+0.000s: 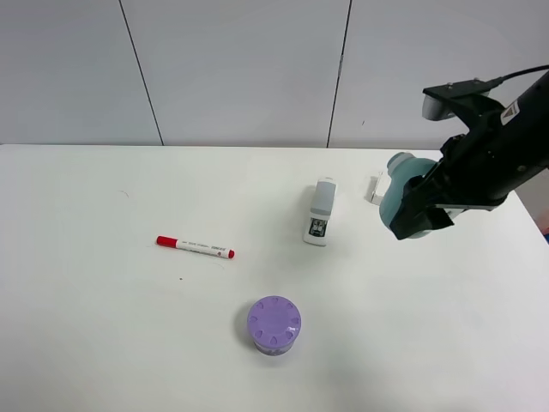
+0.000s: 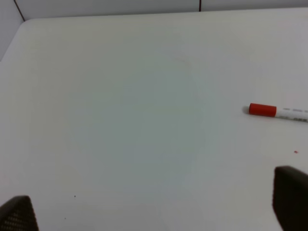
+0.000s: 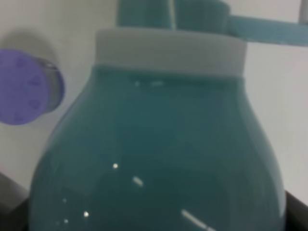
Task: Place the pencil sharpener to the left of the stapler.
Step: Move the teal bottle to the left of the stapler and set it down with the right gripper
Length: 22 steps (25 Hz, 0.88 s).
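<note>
My right gripper (image 1: pixel 418 209) is shut on the teal pencil sharpener (image 1: pixel 395 199) and holds it above the table at the right. The sharpener's glossy teal body (image 3: pixel 154 159) and white band fill the right wrist view. The pale grey stapler (image 1: pixel 321 213) lies on the table to the left of the sharpener, its dark mouth toward the front. My left gripper (image 2: pixel 154 211) is open over bare table, with only its dark fingertips (image 2: pixel 290 195) showing in the left wrist view; it is out of the exterior high view.
A purple ridged-lid jar (image 1: pixel 274 325) stands front centre, also visible as the purple jar (image 3: pixel 26 89) beside the sharpener. A red-capped marker (image 1: pixel 195 247) lies left of the stapler, its cap (image 2: pixel 262 109) at the right of the left wrist view. A small white box (image 1: pixel 375 187) sits behind the sharpener.
</note>
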Each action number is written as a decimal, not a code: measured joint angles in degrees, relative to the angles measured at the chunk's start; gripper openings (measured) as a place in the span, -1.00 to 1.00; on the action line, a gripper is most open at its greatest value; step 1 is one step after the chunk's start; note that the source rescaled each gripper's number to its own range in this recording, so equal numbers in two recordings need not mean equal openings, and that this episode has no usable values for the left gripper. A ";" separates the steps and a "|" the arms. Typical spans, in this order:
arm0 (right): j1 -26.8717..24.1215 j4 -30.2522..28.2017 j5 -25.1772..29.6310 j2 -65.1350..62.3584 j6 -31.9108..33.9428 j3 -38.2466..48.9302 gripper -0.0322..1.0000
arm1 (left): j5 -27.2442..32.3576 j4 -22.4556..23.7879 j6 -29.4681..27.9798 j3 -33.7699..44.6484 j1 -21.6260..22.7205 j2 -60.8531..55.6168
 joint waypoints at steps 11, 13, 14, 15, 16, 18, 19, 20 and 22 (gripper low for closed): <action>0.13 1.80 5.80 2.70 -7.53 -12.89 -0.87 | 0.00 0.00 0.00 0.00 0.00 0.00; 1.05 1.36 6.49 5.79 -7.48 -16.75 -0.87 | 0.00 0.00 0.00 0.00 0.00 0.00; 1.92 0.95 6.97 7.69 -7.48 -19.03 -0.87 | 0.00 0.00 0.00 0.00 0.00 0.00; 2.97 0.50 7.15 9.43 -7.48 -21.46 -0.87 | 0.00 0.00 0.00 0.00 0.00 0.00; 4.11 0.12 7.23 11.69 -7.43 -23.66 -0.87 | 0.00 0.00 0.00 0.00 0.00 0.00; 6.29 -0.55 7.25 16.39 -6.98 -29.58 -0.87 | 0.00 0.00 0.00 0.00 0.00 0.00; 7.45 -0.77 7.30 19.25 -6.92 -32.97 -0.87 | 0.00 0.00 0.00 0.00 0.00 0.00; 8.36 -0.90 7.30 22.29 -6.86 -35.91 -0.87 | 0.00 0.00 0.00 0.00 0.00 0.00; 10.30 -1.40 7.30 28.07 -6.68 -43.03 -0.87 | 0.00 0.00 0.00 0.00 0.00 0.00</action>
